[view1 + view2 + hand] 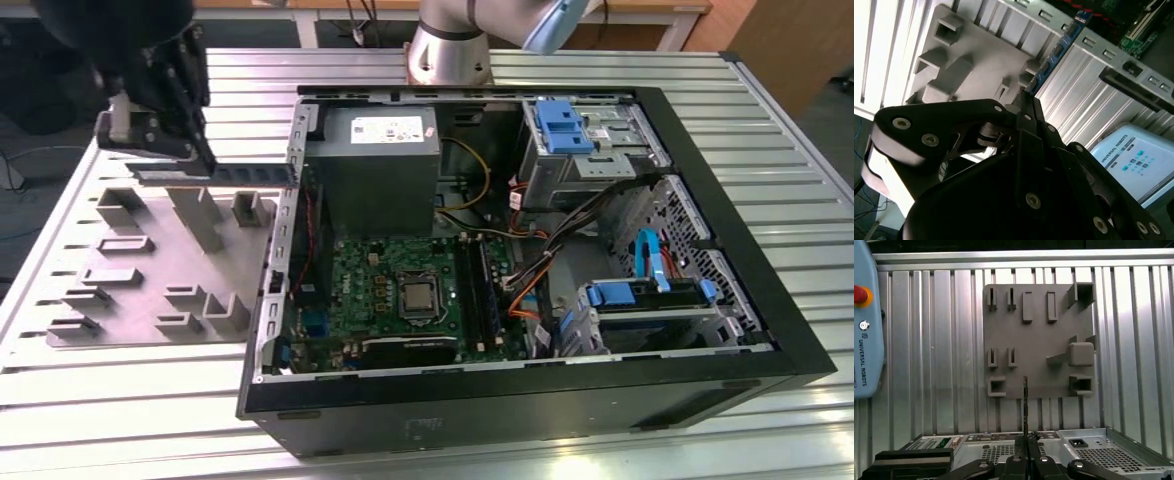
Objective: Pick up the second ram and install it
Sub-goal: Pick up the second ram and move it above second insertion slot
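Note:
My gripper (174, 168) hangs above the far end of the grey fixture plate (147, 262), at the exterior view's left, beside the open computer case (534, 400). It is shut on the second ram (247, 173), a thin dark stick held level and pointing toward the case wall. In the second wrist view the ram (1059, 47) shows blue with black chips, reaching out from the shut fingers (1029, 107). The first wrist view shows the ram (1025, 405) edge-on as a thin line over the fixture plate (1039, 340). The motherboard (400, 290) lies inside the case.
Grey blocks and pockets stand up from the fixture plate. The case holds a power supply (380, 140), blue drive brackets (561, 125) and loose cables. A teach pendant (864, 315) lies on the slatted metal table (120, 400). The arm's base (447, 50) stands behind the case.

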Tool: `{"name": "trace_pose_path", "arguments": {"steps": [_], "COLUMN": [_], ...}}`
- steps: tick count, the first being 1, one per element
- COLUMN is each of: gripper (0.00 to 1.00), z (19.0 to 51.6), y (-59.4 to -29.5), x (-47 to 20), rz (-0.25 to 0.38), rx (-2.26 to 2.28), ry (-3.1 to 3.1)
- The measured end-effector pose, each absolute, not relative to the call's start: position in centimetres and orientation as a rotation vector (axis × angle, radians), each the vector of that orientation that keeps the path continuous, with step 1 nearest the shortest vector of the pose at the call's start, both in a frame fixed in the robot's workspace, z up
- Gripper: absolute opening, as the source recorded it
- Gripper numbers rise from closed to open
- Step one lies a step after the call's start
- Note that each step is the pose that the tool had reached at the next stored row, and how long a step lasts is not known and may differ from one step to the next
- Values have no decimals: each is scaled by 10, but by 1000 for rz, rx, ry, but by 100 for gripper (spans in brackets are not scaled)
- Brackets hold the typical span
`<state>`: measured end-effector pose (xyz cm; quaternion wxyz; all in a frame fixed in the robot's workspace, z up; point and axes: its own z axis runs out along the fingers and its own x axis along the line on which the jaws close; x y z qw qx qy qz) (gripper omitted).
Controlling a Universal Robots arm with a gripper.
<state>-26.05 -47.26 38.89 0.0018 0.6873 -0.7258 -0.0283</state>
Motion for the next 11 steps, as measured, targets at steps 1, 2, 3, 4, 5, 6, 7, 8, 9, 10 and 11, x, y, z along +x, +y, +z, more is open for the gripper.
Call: {"name": "trace_pose_path", "arguments": {"steps": [1, 2, 3, 4, 5, 6, 7, 8, 9, 10, 11], "gripper": [13, 13, 13, 13, 13, 13, 13, 13, 13, 13, 13], "z": [389, 389, 389, 389, 389, 389, 389, 389, 389, 388, 388], "y": [-473, -473, -473, -473, -473, -473, -473, -473, -473, -473, -473], "x": [-256, -251, -247, -242, -238, -233, -229, -224, -219, -215, -210], "rz": [-89, -89, -89, -90, -90, -90, -90, -90, -90, -90, -90], "rx": [2157, 2156, 2156, 2156, 2156, 2156, 2156, 2156, 2156, 2156, 2156], "ry": [-2277, -2277, -2277, -2277, -2277, -2277, -2277, -2277, -2277, -2277, -2277]}}
